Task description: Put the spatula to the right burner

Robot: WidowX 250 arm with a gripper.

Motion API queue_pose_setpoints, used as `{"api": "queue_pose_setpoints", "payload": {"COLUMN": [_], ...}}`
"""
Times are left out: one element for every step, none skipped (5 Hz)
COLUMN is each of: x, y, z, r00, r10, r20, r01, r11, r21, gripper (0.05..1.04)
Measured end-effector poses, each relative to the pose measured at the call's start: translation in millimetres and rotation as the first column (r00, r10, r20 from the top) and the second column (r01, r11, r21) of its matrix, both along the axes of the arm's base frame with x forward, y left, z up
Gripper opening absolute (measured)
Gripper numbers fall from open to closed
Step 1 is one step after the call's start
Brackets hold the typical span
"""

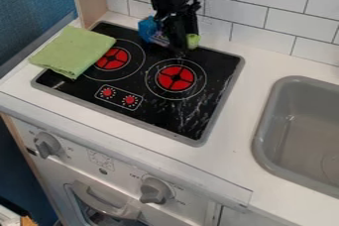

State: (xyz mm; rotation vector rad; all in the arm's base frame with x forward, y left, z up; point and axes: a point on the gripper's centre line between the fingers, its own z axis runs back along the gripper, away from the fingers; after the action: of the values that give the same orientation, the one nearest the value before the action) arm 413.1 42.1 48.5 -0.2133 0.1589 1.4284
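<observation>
The black end effector (177, 47) is over the black stovetop's (185, 117) far edge, its grip unclear, beside what may be the blue spatula (147, 28). Placement on the round, red right burner (175, 78) appears left to do.

I'm looking at a toy kitchen, a play set rather than a working one. The cooktop (182, 116) has flat printed-looking red burners (175, 78) and a little panel of red dials (119, 97). Beside it on the white countertop (228, 121) I see a gray sink basin (265, 136), and white tile-pattern backsplash (278, 12) runs behind. Below the cooktop I can make out chunky gray knobs (156, 191) and an oven door with a handle (99, 202).
</observation>
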Motion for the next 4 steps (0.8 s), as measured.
{"api": "queue_pose_setpoints", "payload": {"x": [1.8, -8.1, -23.7, -39.7], "y": [24.6, 23.5, -17.9, -40.1], "z": [9.2, -1.3, 0.5, 4.7], "r00": [1.000, 1.000, 0.995, 0.984], "r10": [0.022, -0.011, -0.095, -0.180], "r20": [0.013, -0.018, -0.021, -0.005], "r01": [-0.022, 0.011, 0.096, 0.179], "r11": [1.000, 1.000, 0.994, 0.980], "r21": [0.019, 0.023, 0.046, 0.084], "gripper": [0.375, 0.375, 0.375, 0.375]}}
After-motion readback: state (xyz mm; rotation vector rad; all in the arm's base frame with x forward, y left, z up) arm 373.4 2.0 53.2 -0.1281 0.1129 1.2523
